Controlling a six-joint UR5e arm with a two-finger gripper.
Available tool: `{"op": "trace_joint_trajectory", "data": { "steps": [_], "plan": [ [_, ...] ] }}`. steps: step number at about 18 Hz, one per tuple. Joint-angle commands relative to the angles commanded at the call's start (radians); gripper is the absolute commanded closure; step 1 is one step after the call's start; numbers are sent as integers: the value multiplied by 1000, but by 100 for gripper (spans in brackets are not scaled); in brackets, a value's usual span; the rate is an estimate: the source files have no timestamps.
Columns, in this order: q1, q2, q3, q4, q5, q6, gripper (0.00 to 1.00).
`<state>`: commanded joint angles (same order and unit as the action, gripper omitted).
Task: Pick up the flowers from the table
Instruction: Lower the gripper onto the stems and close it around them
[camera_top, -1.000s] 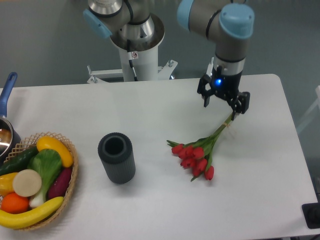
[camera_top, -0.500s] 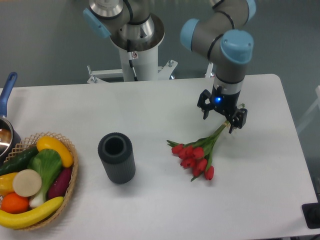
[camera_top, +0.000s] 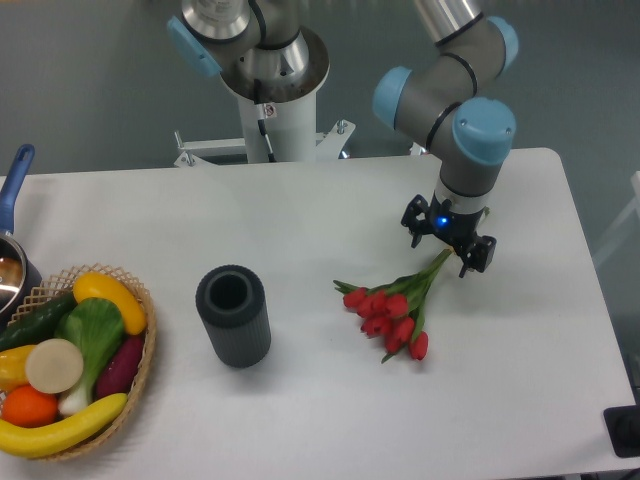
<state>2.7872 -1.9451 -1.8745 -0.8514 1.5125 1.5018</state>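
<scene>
The flowers (camera_top: 392, 308), a small bunch of red tulips with green leaves, lie flat on the white table (camera_top: 320, 210), right of centre. Their thin green stems run up and to the right. My gripper (camera_top: 447, 245) hangs low over the stem ends, pointing down, its two fingers spread and standing on either side of the stems. Nothing is held between the fingers. The tips of the stems are hidden under the gripper.
A dark grey ribbed cylinder (camera_top: 233, 315) stands upright left of the flowers. A wicker basket (camera_top: 140, 365) of toy fruit and vegetables sits at the front left corner. A pot with a blue handle (camera_top: 17, 175) shows at the left edge.
The gripper has come down over the stem ends, dropping lower. The flowers have not moved.
</scene>
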Motion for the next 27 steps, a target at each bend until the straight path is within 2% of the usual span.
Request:
{"op": "trace_joint_trajectory", "data": {
  "steps": [6, 16, 18, 22, 24, 27],
  "plan": [
    [-6, -37, -9, 17, -6, -6, 0],
    [-20, -51, -11, 38, -35, -20, 1],
    [-29, -58, -3, 44, -37, -44, 4],
    [-29, -60, -3, 45, -37, -45, 18],
    [-29, -60, -3, 46, -37, -40, 20],
    [-29, -58, -2, 46, -35, -38, 35]
  ]
}}
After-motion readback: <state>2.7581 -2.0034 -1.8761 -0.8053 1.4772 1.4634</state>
